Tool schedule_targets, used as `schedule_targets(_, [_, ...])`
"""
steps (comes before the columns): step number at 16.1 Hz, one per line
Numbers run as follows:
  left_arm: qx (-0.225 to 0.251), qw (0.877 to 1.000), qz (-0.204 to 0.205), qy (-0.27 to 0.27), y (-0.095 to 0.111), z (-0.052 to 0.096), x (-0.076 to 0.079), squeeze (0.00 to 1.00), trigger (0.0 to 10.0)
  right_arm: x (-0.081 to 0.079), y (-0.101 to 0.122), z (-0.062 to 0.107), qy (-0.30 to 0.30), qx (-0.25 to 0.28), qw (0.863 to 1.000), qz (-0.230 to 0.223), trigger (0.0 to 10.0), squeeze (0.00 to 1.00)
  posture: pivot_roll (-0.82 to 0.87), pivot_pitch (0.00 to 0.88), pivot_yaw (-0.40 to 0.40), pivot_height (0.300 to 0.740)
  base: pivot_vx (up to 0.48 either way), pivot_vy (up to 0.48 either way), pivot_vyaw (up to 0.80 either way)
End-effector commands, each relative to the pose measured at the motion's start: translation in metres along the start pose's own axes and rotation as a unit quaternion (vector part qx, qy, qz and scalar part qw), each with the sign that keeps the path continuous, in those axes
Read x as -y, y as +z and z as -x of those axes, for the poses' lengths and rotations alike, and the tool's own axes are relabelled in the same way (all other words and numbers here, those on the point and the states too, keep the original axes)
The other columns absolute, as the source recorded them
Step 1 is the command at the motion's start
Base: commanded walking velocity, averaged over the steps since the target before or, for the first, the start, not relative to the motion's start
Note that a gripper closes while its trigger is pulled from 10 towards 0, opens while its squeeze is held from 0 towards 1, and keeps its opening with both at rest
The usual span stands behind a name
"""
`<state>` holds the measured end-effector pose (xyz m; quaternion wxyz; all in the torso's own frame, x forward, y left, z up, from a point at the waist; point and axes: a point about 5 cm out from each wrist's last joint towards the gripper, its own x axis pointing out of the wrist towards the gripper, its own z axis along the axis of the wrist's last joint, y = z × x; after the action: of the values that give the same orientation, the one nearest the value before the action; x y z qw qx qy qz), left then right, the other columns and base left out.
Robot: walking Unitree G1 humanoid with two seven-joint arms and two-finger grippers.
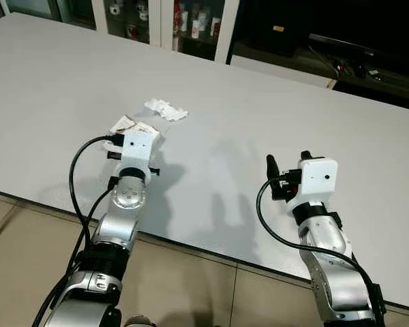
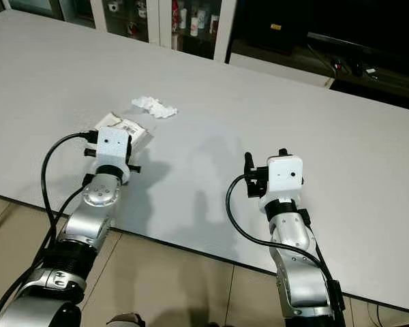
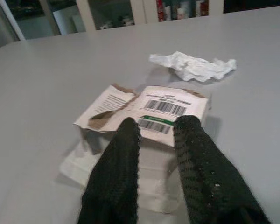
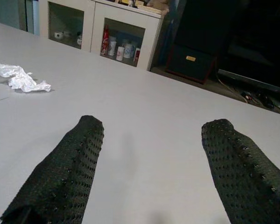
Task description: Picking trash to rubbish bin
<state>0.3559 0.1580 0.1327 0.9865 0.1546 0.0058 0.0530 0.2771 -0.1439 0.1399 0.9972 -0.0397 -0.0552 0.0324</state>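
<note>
A torn white packet (image 3: 170,105) with barcode labels and ripped brown paper lies flat on the grey table (image 1: 259,109), near its front edge. My left gripper (image 3: 156,128) is down on it, its two black fingers close together with nothing held between them. Just beyond the packet lies a crumpled white tissue (image 1: 166,110), untouched. My right gripper (image 4: 154,128) hovers over bare table well to the right, fingers wide open and holding nothing.
The table's front edge (image 1: 191,246) runs under both arms, with tiled floor (image 1: 191,286) below it. Glass-fronted white cabinets (image 1: 191,20) and a dark low unit (image 1: 341,41) stand behind the far edge.
</note>
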Motion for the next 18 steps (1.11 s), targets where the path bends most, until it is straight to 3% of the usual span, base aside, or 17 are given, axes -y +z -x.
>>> schedule_targets(1, [-0.007,1.0,-0.006,0.006,-0.002,0.0,0.002,1.0,10.0,0.006,-0.001,0.003,-0.008,0.0,1.0,0.005,10.0,0.0,0.24,0.074,-0.145,0.74,0.0,0.0,0.0])
schedule_targets(6, [-0.008,1.0,-0.014,0.007,-0.004,0.001,0.003,1.0,10.0,0.007,0.0,0.002,-0.006,0.0,1.0,0.006,10.0,0.0,0.24,0.074,-0.148,0.74,0.0,0.0,0.0])
schedule_targets(11, [-0.031,0.999,0.024,-0.013,-0.004,0.001,0.009,1.0,10.0,0.007,0.0,0.003,-0.006,0.001,1.0,0.005,10.0,0.0,0.23,0.072,-0.146,0.74,0.0,0.0,0.0])
schedule_targets(18, [-0.062,0.997,0.025,-0.03,-0.012,0.003,0.013,1.0,10.0,0.006,0.0,0.004,-0.008,-0.001,1.0,0.004,10.0,0.0,0.23,0.075,-0.143,0.74,0.0,0.0,0.0])
